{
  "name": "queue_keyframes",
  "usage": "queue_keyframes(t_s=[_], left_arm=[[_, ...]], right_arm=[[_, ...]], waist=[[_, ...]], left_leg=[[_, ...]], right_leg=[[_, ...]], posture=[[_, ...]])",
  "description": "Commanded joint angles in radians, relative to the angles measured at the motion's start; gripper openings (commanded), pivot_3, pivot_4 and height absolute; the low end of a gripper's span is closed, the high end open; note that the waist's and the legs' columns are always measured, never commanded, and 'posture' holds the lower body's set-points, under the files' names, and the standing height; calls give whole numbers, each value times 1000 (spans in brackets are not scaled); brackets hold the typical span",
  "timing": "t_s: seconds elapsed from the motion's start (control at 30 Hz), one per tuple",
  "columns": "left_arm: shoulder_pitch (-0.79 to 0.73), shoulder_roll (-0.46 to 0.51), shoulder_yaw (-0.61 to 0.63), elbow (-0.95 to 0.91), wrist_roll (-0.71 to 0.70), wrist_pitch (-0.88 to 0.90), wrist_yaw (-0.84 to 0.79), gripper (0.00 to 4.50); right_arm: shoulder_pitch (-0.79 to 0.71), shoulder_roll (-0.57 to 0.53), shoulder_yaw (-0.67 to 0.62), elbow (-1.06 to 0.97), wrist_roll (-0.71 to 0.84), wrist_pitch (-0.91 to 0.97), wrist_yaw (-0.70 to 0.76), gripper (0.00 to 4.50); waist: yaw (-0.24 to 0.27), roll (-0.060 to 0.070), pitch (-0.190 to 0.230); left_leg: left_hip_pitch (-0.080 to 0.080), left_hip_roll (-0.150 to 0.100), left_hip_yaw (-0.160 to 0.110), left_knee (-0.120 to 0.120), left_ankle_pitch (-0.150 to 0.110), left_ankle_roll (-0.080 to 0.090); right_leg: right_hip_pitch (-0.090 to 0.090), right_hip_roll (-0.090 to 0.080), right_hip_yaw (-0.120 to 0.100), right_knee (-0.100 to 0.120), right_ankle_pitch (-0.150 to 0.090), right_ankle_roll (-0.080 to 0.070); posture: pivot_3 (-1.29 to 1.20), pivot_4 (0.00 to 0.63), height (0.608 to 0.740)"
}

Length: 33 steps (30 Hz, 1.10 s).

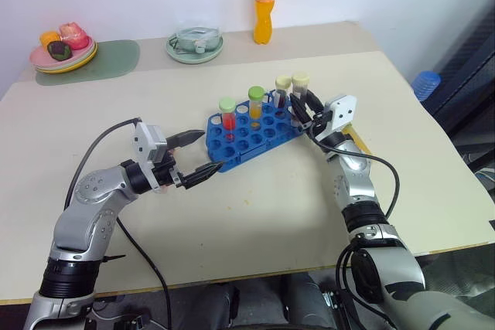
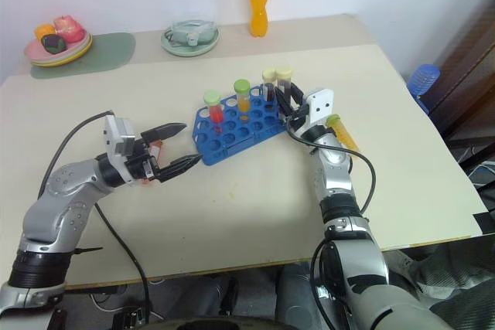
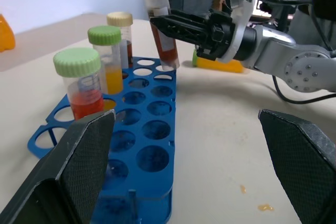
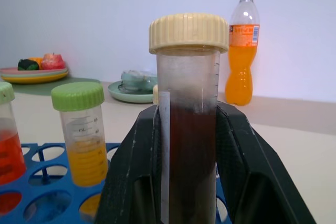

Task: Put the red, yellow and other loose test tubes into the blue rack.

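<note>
Right wrist view shows the right gripper [image 4: 191,182] clenched around a clear plastic tube of dark brown liquid with a cream screw cap [image 4: 188,103], held nearly upright over the far right corner of the blue plastic rack [image 1: 251,133]. Its long axis points down at the holes; the cream-capped racked tube [image 1: 282,89] just beside it crowds the drop. A yellow tube [image 2: 341,130] lies loose behind the right wrist. The left gripper [image 1: 195,154] hangs released near the rack's near end.
</note>
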Motion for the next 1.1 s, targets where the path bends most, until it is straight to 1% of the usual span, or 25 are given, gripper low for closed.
queue_keyframes(t_s=[0.03,0.4,0.5,0.57,0.67,0.7,0.73,0.8,0.93,1.03,1.1], left_arm=[[3,14,30,-38,-12,-1,4,4500],[20,20,42,-61,-20,13,22,4500],[20,21,42,-63,-21,17,23,4500],[19,22,43,-65,-23,20,23,4500],[16,24,43,-63,-24,22,22,4500],[15,24,42,-63,-24,23,23,4500],[15,24,41,-62,-24,22,23,4500],[10,21,35,-50,-7,6,26,4500],[5,11,26,-45,-2,0,31,4500],[4,6,19,-43,0,-3,27,4500],[4,5,14,-41,0,-5,19,4500]], right_arm=[[-29,20,-5,50,-3,-40,9,820],[-69,69,-32,206,0,-138,8,820],[-66,83,-54,218,46,-142,67,820],[-61,88,-65,213,62,-148,95,1882],[-54,71,-50,219,-12,-221,17,3251],[-46,64,-44,213,-24,-226,17,3858],[-38,60,-41,202,-26,-223,24,4288],[-20,45,-34,173,-38,-202,22,4288],[39,15,-20,32,-40,-147,29,4288],[109,-28,5,-140,-63,-48,11,4288],[178,-91,31,-318,-109,68,3,4288]], waist=[[-1,0,0],[-7,0,0],[-14,0,0],[-22,0,0],[-27,1,0],[-27,2,0],[-27,2,0],[-25,2,0],[-22,2,0],[-22,2,0],[-19,2,0]], left_leg=[[0,0,0,0,0,0],[1,0,0,0,0,0],[1,0,0,0,0,0],[1,0,-1,0,0,0],[1,0,-1,-2,0,0],[1,0,-1,-2,0,0],[1,0,-1,-2,0,0],[1,0,-1,-2,0,0],[0,0,-1,-1,0,0],[0,0,-1,-1,0,0],[0,0,-1,-1,0,0]], right_leg=[[0,0,0,0,0,0],[0,0,0,0,0,0],[0,0,0,1,0,0],[0,0,0,1,0,0],[0,0,0,1,0,0],[-1,0,0,1,0,0],[-1,0,0,1,0,0],[-1,0,0,1,0,0],[0,0,0,1,0,0],[0,0,0,1,0,0],[0,0,0,1,0,0]], posture=[[0,150,740],[0,150,740],[0,150,740],[0,150,740],[0,150,740],[0,150,740],[0,150,740],[0,150,740],[0,150,740],[0,150,740],[0,150,740]])
